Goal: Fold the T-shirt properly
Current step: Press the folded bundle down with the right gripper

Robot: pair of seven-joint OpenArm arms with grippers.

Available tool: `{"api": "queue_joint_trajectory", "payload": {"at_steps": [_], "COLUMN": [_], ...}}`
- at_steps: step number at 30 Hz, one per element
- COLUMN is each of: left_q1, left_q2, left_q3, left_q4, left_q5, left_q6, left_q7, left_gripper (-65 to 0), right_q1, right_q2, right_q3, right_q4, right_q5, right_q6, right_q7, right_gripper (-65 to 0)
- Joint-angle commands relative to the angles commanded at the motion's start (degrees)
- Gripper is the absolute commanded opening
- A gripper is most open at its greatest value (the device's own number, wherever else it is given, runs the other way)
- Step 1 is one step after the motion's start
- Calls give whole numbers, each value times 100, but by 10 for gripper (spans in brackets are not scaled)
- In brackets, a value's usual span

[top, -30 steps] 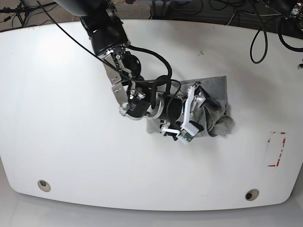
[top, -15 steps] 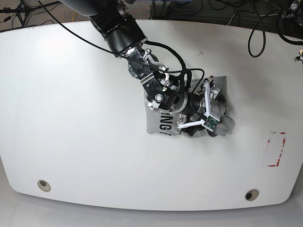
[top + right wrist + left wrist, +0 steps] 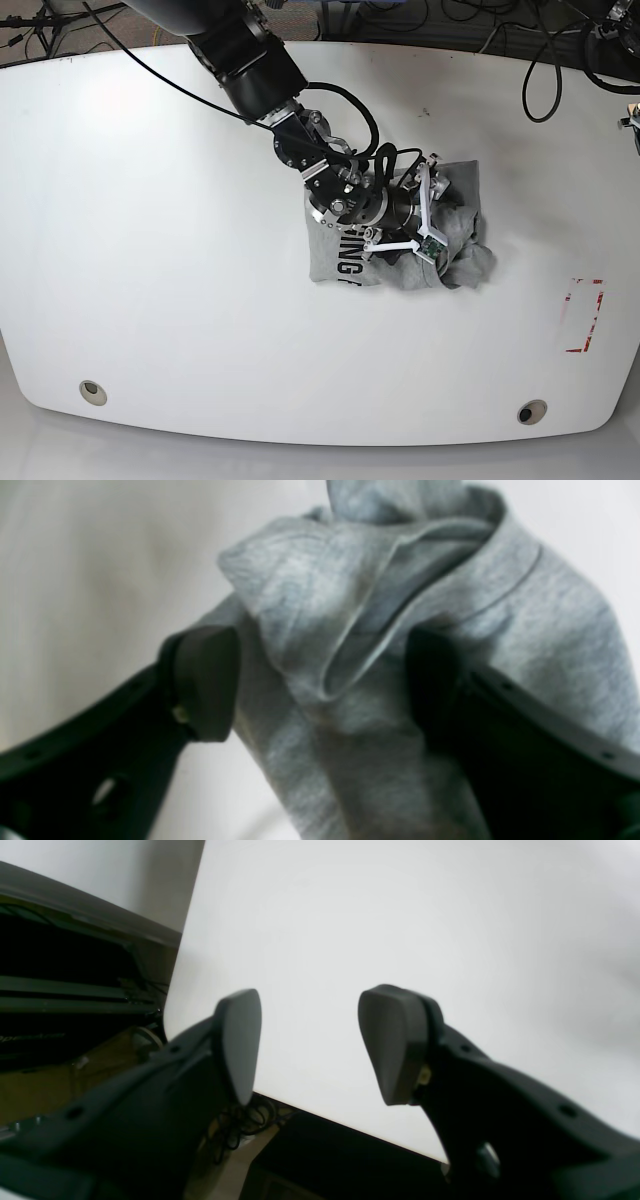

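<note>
Counter (image 3: 150,250): white, fills the base view. Red marked rectangle (image 3: 584,316) at 3 o'clock near the counter's edge; two round holes along the 6 o'clock edge.

Shirt (image 3: 345,260): grey, bunched into a rumpled heap just 3 o'clock of counter centre. Black lettering shows on its flat part at the 9 o'clock side; crumpled folds pile up at the 3 o'clock side.

Right arm reaches in from 11 o'clock and lies over the shirt. Right pincer (image 3: 320,680): spread, a raised fold of shirt cloth between the fingers; wrist view is blurred, cannot tell whether the pads touch the cloth.

Left pincer (image 3: 310,1045): spread, holding nothing, over bare counter at its edge, well apart from the shirt.
</note>
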Motion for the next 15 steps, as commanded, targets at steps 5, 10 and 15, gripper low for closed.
{"api": "queue_joint_trajectory", "payload": {"at_steps": [5,10,15], "left_q1": [0,0,0], "left_q2": [0,0,0], "left_q3": [0,0,0], "left_q4": [0,-9,-9], "left_q5": [0,0,0], "left_q6": [0,0,0], "left_q7": [0,0,0], "left_gripper": [-311,-311,-311], "right_q1": [-44,-141,-149], "right_q2": [0,0,0], "right_q3": [-79,-123,-123], "right_q4": [105,316,369], "right_q5": [9,9,9], "right_q6": [-26,-26,-26], "right_q7": [0,-18,-26], "right_gripper": [-328,-330,-336]}}
